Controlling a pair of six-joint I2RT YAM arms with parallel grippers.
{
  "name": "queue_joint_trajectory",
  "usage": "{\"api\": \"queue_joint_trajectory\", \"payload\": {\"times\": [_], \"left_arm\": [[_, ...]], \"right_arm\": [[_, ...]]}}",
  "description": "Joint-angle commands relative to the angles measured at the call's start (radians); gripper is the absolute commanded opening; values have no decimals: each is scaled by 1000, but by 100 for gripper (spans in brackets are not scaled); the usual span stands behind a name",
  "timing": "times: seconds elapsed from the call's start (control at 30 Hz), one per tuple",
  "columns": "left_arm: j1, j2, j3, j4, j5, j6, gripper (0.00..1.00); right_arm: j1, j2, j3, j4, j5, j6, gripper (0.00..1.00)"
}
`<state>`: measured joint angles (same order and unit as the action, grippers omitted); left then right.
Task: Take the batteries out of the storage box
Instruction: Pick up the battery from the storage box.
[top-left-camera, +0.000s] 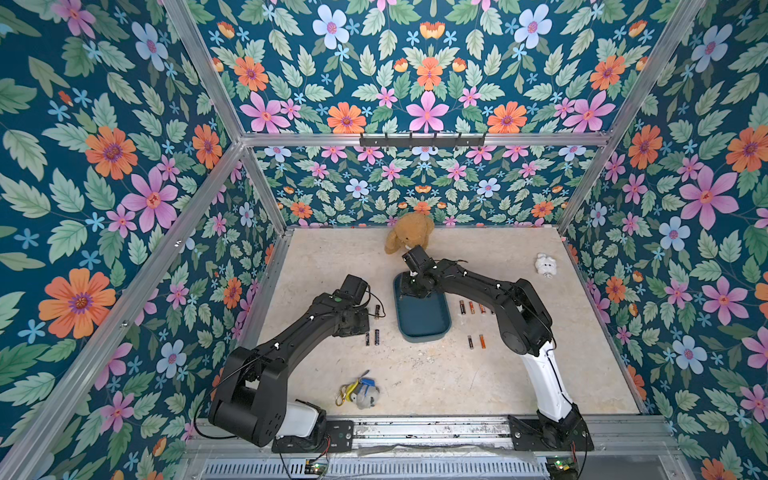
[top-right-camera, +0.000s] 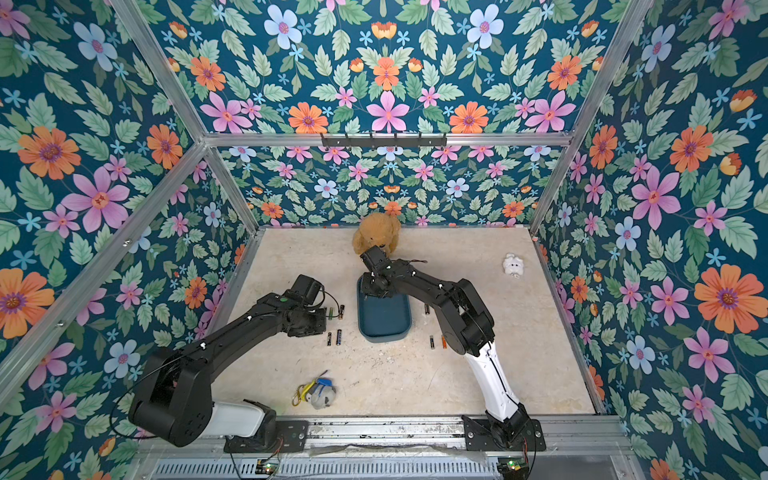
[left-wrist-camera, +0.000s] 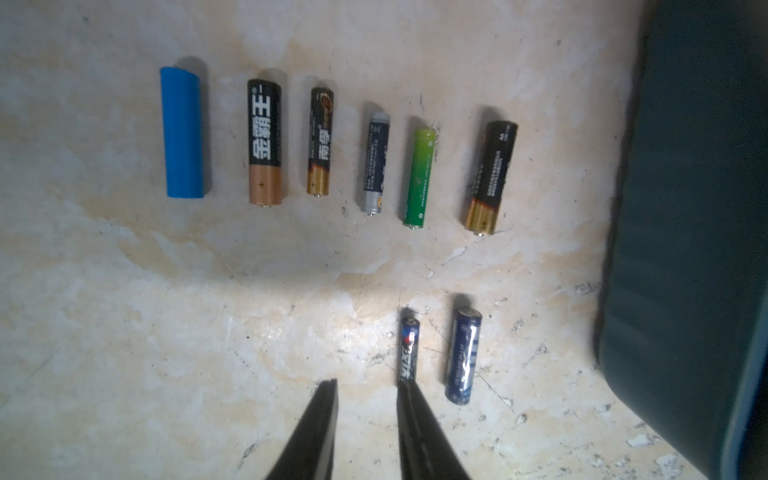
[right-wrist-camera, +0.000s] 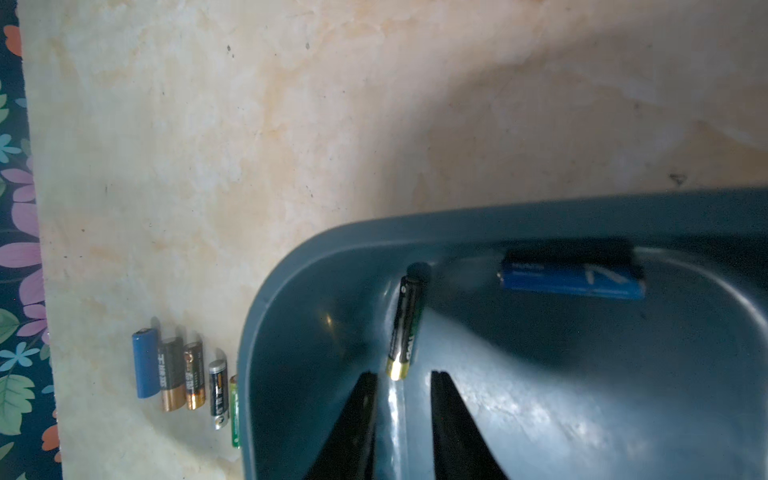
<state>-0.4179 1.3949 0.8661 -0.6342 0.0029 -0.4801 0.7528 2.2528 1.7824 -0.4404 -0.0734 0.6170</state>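
The right gripper is down inside the box, its jaws a little apart and gripping nothing. A black battery with a gold end lies on the box floor straight ahead of it. The gold end sits right at the mouth between the fingertips, with a gap on either side. Farther ahead and off to one side, a blue battery lies along the box wall. Past the box rim, off to this gripper's other side, a row of batteries lies on the table.

The left gripper is low over the table outside the box, jaws slightly apart with nothing between them. A small dark battery lies just ahead of one fingertip; whether they touch I cannot tell. A larger navy battery lies just beside it. Farther ahead is a row of six, side by side and apart. The box wall runs along one side of this gripper.

In a top view, more cells lie on the table beyond the box from the left gripper, by the right arm
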Motion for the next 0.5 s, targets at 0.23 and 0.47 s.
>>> {"api": "queue_joint_trajectory", "payload": {"times": [0.23, 0.47], "left_arm": [[5, -10, -4, -1, 0, 8, 31], [8, -11, -7, -2, -1, 12, 31]], "right_arm": [[13, 58, 68, -49, 35, -29, 28], [19, 98, 103, -75, 42, -48, 28]]}}
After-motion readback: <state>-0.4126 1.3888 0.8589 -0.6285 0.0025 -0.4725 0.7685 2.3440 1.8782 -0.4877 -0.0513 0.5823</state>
